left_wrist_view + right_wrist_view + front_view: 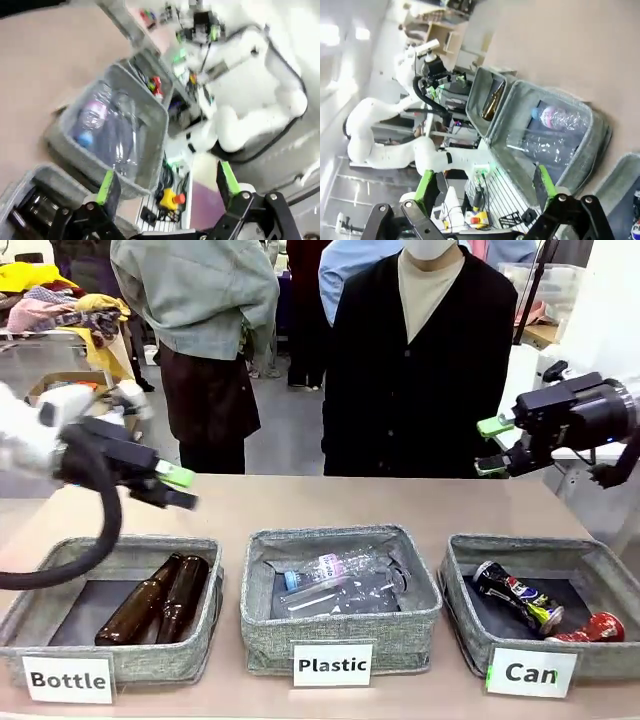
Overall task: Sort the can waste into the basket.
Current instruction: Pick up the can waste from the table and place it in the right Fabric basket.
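Note:
Both crushed cans lie inside the grey "Can" basket (545, 545) at the right: the black can (515, 595) and the red can (592, 627) at its right end. My right gripper (492, 446) hangs open and empty well above the basket's far left corner; in its wrist view the right gripper (485, 185) has its fingers wide apart. My left gripper (176, 486), blurred, is open and empty above the table behind the left bin. In the left wrist view the left gripper (167, 182) is also spread, and the red can (156, 85) shows far off.
The "Plastic" bin (340, 540) with clear bottles (335, 575) stands in the middle, the "Bottle" bin (120, 550) with two brown bottles (160, 598) at the left. A person (200, 330) stands beyond the far edge. Bare table (330, 502) lies behind the bins.

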Tool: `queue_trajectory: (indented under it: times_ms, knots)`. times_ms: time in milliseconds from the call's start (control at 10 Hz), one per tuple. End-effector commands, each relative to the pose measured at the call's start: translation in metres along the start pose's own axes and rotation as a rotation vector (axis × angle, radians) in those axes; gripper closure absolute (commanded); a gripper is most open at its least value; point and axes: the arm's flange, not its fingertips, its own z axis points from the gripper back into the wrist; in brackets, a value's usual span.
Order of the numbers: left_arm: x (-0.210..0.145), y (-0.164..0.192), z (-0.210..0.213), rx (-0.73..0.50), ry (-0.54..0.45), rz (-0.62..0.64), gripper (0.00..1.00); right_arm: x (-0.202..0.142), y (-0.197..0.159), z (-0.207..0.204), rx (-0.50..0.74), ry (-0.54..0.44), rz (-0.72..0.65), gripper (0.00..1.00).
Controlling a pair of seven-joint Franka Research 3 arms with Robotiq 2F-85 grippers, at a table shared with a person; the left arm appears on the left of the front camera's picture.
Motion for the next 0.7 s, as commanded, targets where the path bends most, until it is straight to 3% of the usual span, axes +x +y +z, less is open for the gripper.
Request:
queue_trajectory:
  times_ms: [0,100,200,300,600]
  knots:
    - [-0.01,0.007,0.022,-0.084,-0.275,-0.001,0.0,0.014,-0.019,0.012,0.005,-0.099,-0.055,0.0]
    - [-0.02,0.022,0.033,-0.092,-0.358,0.019,0.0,0.013,-0.037,0.022,-0.007,-0.139,-0.08,0.0]
    - [-0.008,0.01,0.029,-0.021,-0.134,0.043,0.0,0.01,-0.051,0.031,-0.019,-0.147,-0.103,0.0]
    - [-0.008,0.01,0.029,-0.021,-0.134,0.043,0.0,0.006,-0.029,0.013,-0.007,-0.077,-0.064,0.0]
    - [-0.008,0.01,0.029,-0.021,-0.134,0.043,0.0,0.006,-0.029,0.013,-0.007,-0.077,-0.064,0.0]
